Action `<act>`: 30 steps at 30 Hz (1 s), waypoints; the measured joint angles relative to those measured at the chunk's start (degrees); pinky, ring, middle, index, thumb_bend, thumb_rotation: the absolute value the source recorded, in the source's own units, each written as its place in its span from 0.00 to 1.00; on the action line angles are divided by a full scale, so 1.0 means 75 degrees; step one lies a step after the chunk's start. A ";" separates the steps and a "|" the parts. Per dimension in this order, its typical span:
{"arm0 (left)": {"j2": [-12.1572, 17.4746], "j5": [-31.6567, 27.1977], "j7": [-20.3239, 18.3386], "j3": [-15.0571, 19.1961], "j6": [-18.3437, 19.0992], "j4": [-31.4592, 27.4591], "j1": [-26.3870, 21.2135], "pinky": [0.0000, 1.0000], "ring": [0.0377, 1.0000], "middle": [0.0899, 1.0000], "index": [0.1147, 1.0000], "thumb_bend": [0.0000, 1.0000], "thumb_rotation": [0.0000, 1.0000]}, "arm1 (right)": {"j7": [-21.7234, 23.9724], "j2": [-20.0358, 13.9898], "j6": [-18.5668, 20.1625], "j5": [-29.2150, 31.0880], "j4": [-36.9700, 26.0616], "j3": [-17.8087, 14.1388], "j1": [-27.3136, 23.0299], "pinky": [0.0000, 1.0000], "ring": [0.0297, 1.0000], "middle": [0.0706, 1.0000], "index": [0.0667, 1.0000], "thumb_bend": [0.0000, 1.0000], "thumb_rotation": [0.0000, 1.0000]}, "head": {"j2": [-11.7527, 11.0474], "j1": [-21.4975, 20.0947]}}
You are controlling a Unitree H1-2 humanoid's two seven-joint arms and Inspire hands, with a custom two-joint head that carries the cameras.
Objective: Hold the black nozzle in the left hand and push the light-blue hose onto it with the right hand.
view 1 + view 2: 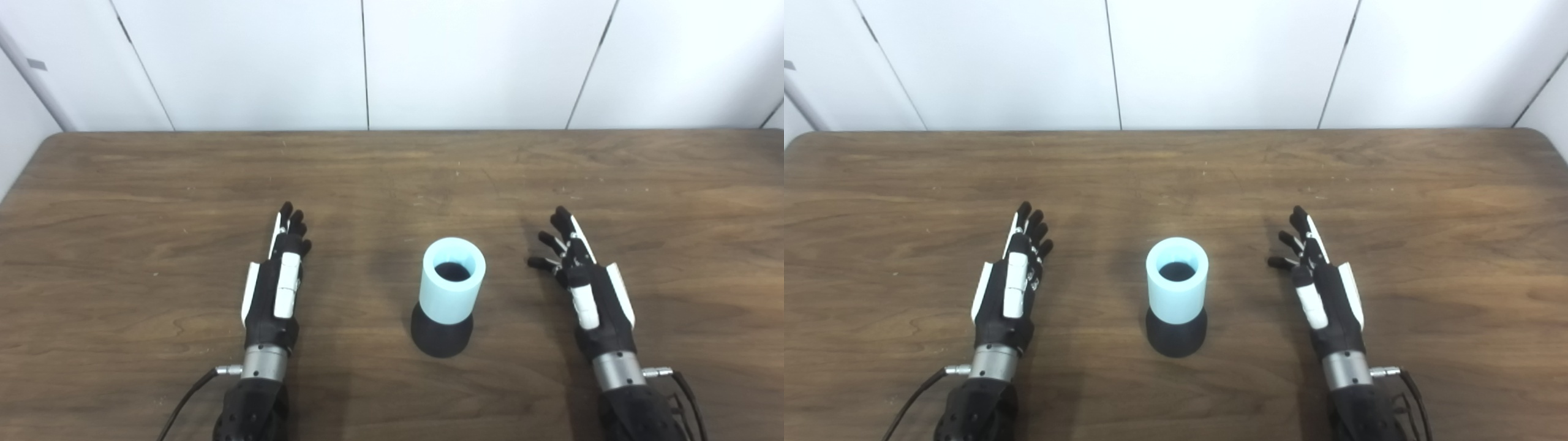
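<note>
Left eye view, confirmed by right eye view: hose (453, 280), light blue, short, upright at mid-table (392, 171), already seated over nozzle (442, 335). Only the flared black base of nozzle visible below the hose's lower edge, resting on the wood. Dark opening seen down the bore of hose; inner fit not discernible.

Left hand (277, 288) well left of the stack, apart from it, holding nothing. Fingers (293, 223) extended and held close together, pointing away toward the wall (245, 61). Thumb side facing the hose. No contact with tabletop.

Right hand (587, 288) well right of the stack, likewise apart from it, holding nothing. Fingers (551, 242) fanned out, tips angled inward toward the hose, not touching it.

Cables (184, 401) trailing from both wrists toward the bottom edge. White panelled wall behind the far table edge.
</note>
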 measured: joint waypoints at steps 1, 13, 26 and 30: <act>0.0018 0.0001 -0.0002 0.0029 -0.0128 0.0076 -0.0046 1.00 1.00 1.00 1.00 0.68 1.00 | -0.0002 0.0000 0.0000 0.0068 0.0033 -0.0025 -0.0034 0.88 0.92 0.97 0.99 0.73 1.00 | 0.0000 0.0000; -0.0056 0.0497 0.0080 0.0127 -0.0843 0.0176 -0.0083 1.00 1.00 1.00 1.00 0.68 1.00 | 0.0249 -0.0025 -0.0741 0.1044 0.0180 -0.0149 -0.0089 0.92 0.96 1.00 1.00 0.80 1.00 | -0.0070 -0.0012; -0.0068 0.0270 -0.0153 0.0124 -0.0584 0.0128 -0.0045 1.00 1.00 1.00 1.00 0.68 1.00 | 0.0495 -0.0268 -0.1542 0.1113 0.0656 -0.0064 -0.0440 0.93 0.97 1.00 1.00 0.78 1.00 | -0.0152 -0.0023; -0.0068 0.0242 -0.0166 0.0122 -0.0516 0.0112 -0.0045 1.00 1.00 1.00 1.00 0.67 1.00 | 0.0523 -0.0275 -0.1537 0.1194 0.0649 -0.0064 -0.0438 0.95 0.98 1.00 1.00 0.78 1.00 | -0.0105 -0.0023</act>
